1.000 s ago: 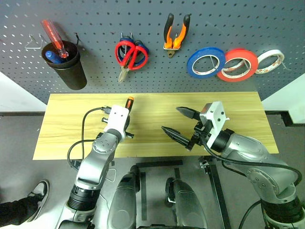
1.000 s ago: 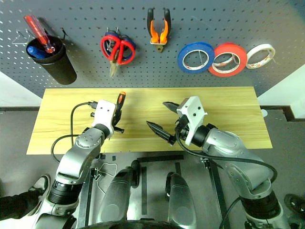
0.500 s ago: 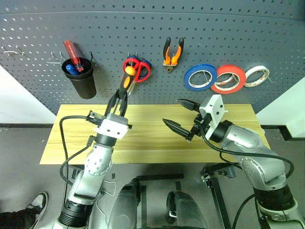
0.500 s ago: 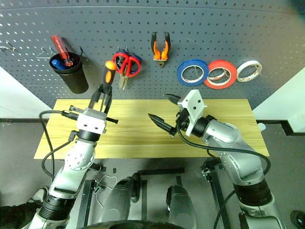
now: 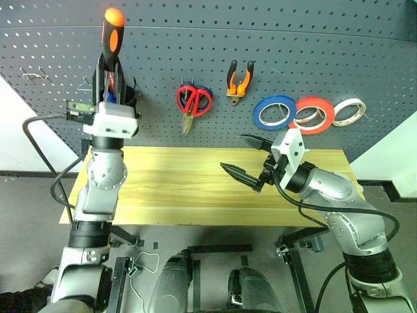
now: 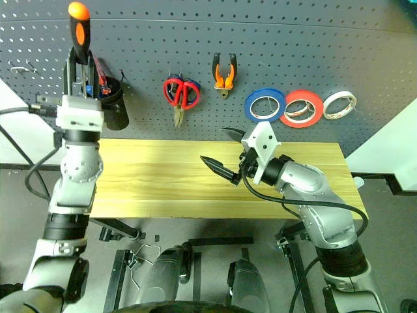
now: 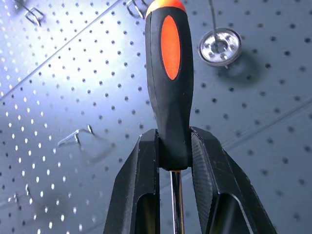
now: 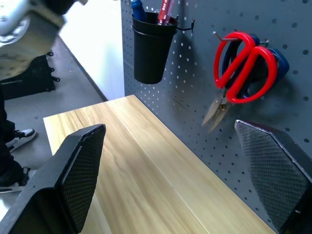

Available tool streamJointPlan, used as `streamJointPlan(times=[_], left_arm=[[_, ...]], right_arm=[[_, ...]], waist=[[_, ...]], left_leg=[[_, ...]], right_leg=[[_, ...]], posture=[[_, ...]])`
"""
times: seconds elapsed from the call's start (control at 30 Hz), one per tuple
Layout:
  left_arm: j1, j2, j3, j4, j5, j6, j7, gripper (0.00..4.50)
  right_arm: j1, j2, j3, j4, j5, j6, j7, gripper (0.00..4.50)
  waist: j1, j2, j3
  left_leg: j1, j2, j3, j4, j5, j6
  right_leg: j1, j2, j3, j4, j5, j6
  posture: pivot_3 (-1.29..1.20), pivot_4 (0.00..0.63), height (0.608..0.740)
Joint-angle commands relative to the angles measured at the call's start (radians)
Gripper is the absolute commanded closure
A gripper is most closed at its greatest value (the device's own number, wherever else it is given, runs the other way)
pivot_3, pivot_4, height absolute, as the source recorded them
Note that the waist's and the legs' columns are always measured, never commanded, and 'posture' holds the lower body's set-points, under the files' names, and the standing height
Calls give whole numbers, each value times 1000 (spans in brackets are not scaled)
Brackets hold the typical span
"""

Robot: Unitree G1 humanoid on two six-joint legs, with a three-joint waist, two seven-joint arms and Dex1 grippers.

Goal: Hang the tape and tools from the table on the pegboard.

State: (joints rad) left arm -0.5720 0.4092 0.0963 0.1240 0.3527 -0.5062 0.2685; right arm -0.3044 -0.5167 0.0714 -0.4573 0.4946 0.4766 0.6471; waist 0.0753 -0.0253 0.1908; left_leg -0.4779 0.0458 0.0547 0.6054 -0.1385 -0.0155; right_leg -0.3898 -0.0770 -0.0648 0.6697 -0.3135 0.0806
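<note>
Screwdriver (image 5: 113, 32) now stands high against the pegboard (image 5: 293, 39), handle up, just above the black cup (image 6: 112, 112); a second ago it was low over the surface (image 5: 195, 189). Left gripper (image 7: 173, 152) is clenched on the base of the handle, with the shaft running down between the fingers. In my judgement this is the last tool off the surface, so only its placing is left.

Red scissors (image 5: 193, 101), pliers (image 5: 238, 79) and blue tape (image 5: 275, 111) already hang on the pegboard, right of the cup in that order. Red-orange roll (image 5: 311, 112) and white roll (image 5: 348, 111) hang beyond the tape.

Left arm has risen and turned, so its gripper now points steeply upward toward the pegboard, forearm near upright beside the cup. Right gripper (image 5: 247, 160) is released, fingers spread wide, holding nothing; it hovers level over the surface below the tape, little changed over the second.

Next move, as I judge it, calls for lowering the screwdriver into the cup or onto a nearby hook.
</note>
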Motion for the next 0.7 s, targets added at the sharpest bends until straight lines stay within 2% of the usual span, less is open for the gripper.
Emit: streamJointPlan(times=[0.03, 0.2, 0.37, 0.7], left_arm=[[-130, 16, -4, 98, 23, -74, 39, 3971], [-227, 42, 8, 238, 37, -125, 80, 3971], [-257, 69, 17, 324, 34, -151, 107, 3971], [-231, 88, 26, 339, 28, -146, 132, 3971]], right_arm=[[-2, 14, 7, -46, 12, 8, 1, 0], [23, 11, -4, -71, 25, 37, 2, 0], [38, -9, -27, -109, 56, 86, 4, 0], [111, -59, -76, -205, 128, 182, -14, 0]], waist=[[1, 0, 0], [-7, 0, 0], [-10, 1, 4], [-12, 2, 33]], left_leg=[[0, 0, 0, 1, 0, 0], [0, 2, 0, 6, -2, 3], [0, 3, 0, 6, -2, 3], [0, 3, -4, 8, -2, 4]], right_leg=[[0, 0, 0, 1, 0, 0], [1, 0, 0, 2, 0, 1], [1, 0, 1, 4, 0, 1], [1, -3, 3, 5, 0, 1]], posture=[[126, 158, 714], [115, 180, 714], [91, 219, 714], [52, 280, 714]])
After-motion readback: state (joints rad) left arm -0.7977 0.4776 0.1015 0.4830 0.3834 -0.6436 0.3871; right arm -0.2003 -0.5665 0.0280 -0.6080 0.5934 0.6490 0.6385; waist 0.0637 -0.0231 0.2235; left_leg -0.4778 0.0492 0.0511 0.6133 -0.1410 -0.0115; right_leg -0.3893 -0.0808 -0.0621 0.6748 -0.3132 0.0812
